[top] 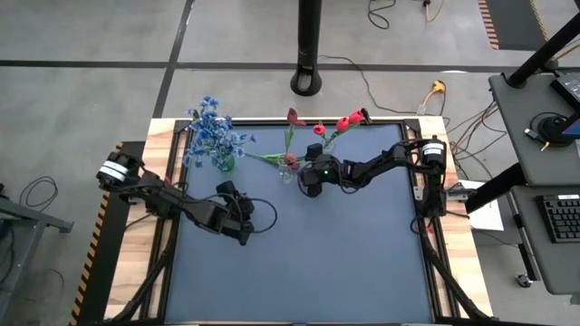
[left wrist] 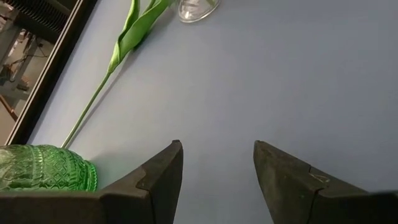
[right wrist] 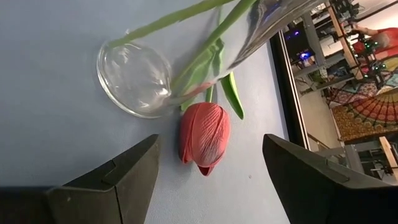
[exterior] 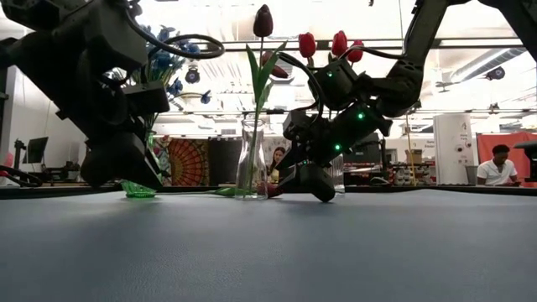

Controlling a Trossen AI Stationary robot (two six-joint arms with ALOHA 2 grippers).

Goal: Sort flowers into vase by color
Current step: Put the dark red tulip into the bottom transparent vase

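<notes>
Beyond the blue table (exterior: 352, 243), a seated person (exterior: 497, 166)

Both arms are black, built of chunky jointed segments, each with a white band at its base joint. Black cables loop beside the left hand (top: 243, 220). Small green lights glow on the wrist behind the right hand (top: 309, 181). The fingers (left wrist: 158, 180) are dark, flat wedges.
</notes>
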